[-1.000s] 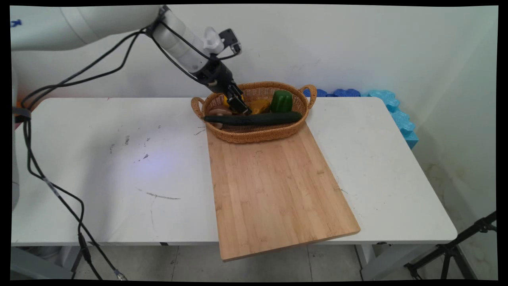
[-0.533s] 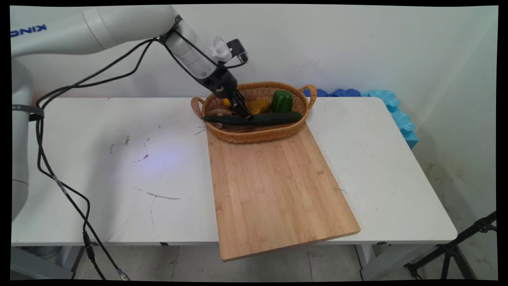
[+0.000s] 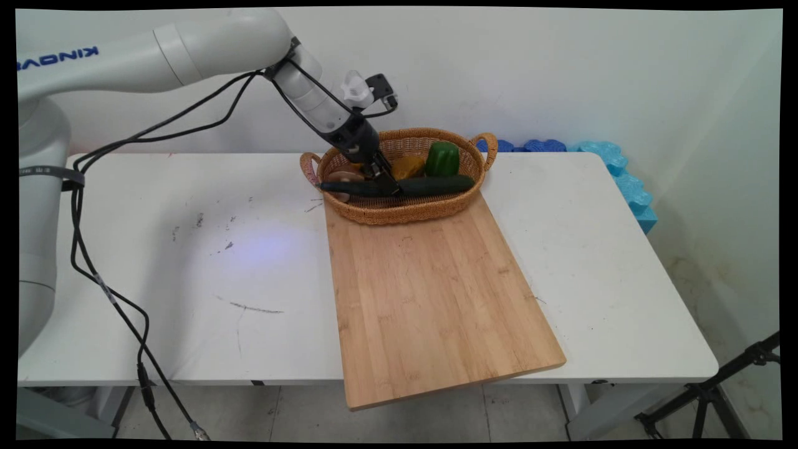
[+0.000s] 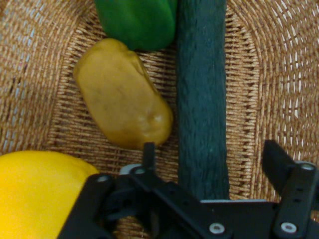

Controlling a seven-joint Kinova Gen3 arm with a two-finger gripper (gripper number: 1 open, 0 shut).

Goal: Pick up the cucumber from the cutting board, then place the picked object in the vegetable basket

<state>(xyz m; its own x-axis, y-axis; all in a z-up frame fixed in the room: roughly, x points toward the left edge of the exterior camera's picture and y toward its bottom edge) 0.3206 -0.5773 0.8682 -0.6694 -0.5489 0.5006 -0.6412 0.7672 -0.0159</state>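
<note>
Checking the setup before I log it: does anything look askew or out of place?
Yes: the cutting board lies skewed and overhangs the table's near edge. The basket sits on its far end.

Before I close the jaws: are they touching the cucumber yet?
Apart. In the hand view the gripper straddles the cucumber, with basket weave showing on both sides between it and the open jaws.

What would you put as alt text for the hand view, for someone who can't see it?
The open end effector straddles a long dark green cucumber lying in a wicker basket, one finger on each side. Beside the cucumber lie a brownish potato, a green bell pepper and a yellow vegetable.
</note>
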